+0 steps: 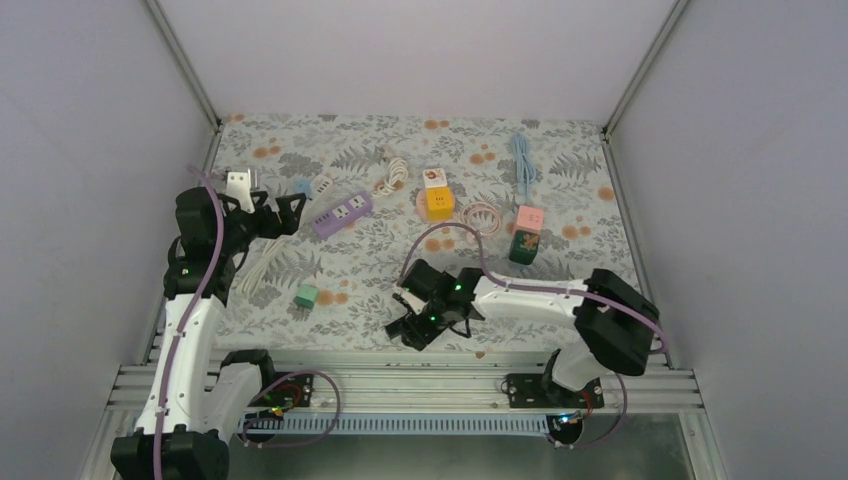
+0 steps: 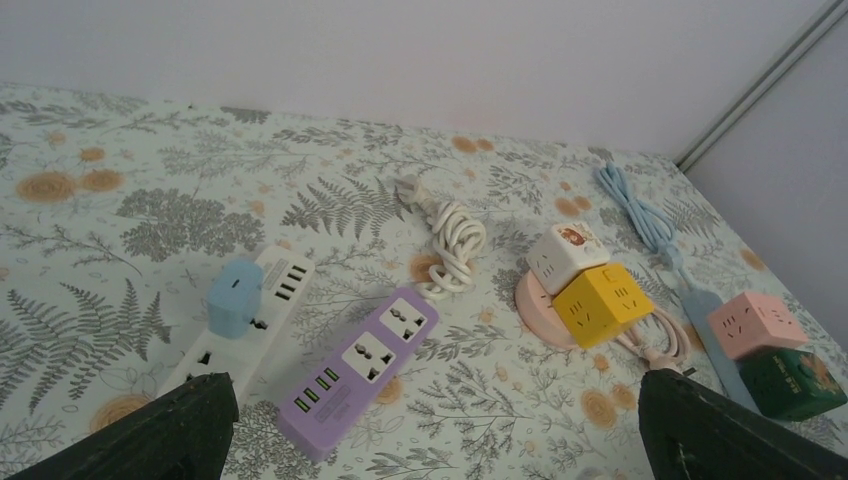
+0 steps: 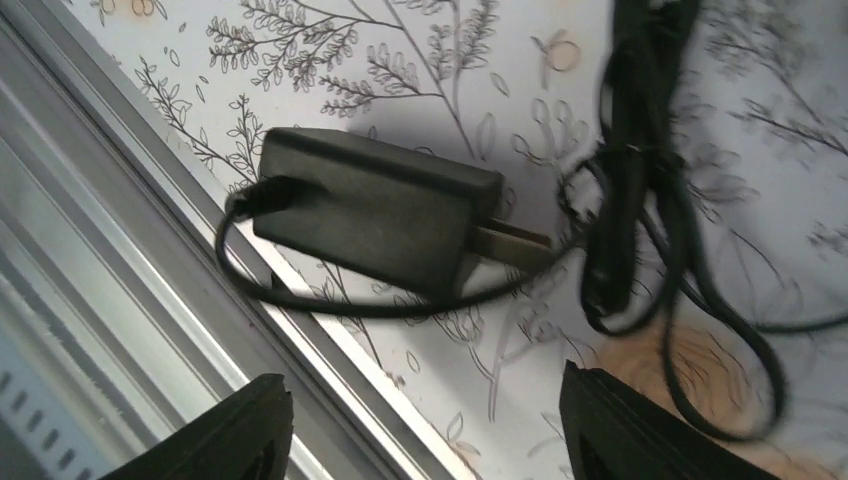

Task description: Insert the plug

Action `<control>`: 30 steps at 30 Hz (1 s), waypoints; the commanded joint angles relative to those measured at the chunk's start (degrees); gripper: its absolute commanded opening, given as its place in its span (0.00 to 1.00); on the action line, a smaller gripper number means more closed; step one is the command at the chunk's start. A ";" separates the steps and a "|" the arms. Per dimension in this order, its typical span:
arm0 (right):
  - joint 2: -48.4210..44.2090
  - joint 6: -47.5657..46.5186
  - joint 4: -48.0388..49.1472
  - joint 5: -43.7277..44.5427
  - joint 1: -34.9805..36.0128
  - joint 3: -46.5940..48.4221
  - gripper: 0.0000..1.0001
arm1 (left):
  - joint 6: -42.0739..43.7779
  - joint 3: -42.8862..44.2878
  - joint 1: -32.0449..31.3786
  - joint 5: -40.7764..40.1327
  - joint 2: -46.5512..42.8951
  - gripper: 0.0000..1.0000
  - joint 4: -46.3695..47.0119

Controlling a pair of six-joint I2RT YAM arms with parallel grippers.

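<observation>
A black plug adapter (image 3: 375, 210) lies on the floral cloth by the table's metal front rail, its two prongs (image 3: 510, 243) pointing right, its black cord (image 3: 640, 200) looped beside it. My right gripper (image 3: 440, 440) is open and hovers just above it, empty; in the top view this gripper (image 1: 405, 318) is at the front centre. A purple power strip (image 2: 360, 365) with two sockets lies ahead of my left gripper (image 2: 430, 445), which is open and empty. In the top view the left gripper (image 1: 283, 212) is just left of the strip (image 1: 342, 213).
A white power strip (image 2: 255, 315) with a light-blue adapter (image 2: 234, 297) lies left of the purple one. A coiled white cable (image 2: 455, 245), white (image 2: 565, 255) and yellow (image 2: 600, 303) cube sockets, pink (image 2: 755, 325) and green (image 2: 800, 383) cubes sit behind. A small green cube (image 1: 306, 296) lies mid-left.
</observation>
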 commanded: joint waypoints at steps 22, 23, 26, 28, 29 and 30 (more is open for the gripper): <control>11.85 -4.57 6.61 8.53 2.69 10.79 0.78 | 1.97 2.28 -0.93 2.33 0.09 1.00 -0.69; 11.87 -4.35 6.88 8.61 2.76 10.71 0.76 | 1.95 2.27 -1.05 2.40 0.07 1.00 -0.69; 11.70 -3.32 8.02 8.82 2.70 10.35 0.67 | 2.03 2.32 -1.17 2.33 0.07 1.00 -0.75; 10.92 -1.65 9.32 9.72 2.73 9.58 0.64 | 2.12 2.38 -1.29 2.33 0.06 1.00 -0.92; 10.53 -1.43 10.08 9.64 2.74 8.95 0.63 | 2.13 2.36 -1.36 2.38 0.02 1.00 -0.93; 10.30 -1.19 10.68 9.44 2.70 8.71 0.62 | 2.16 2.30 -1.44 2.46 -0.09 1.00 -0.94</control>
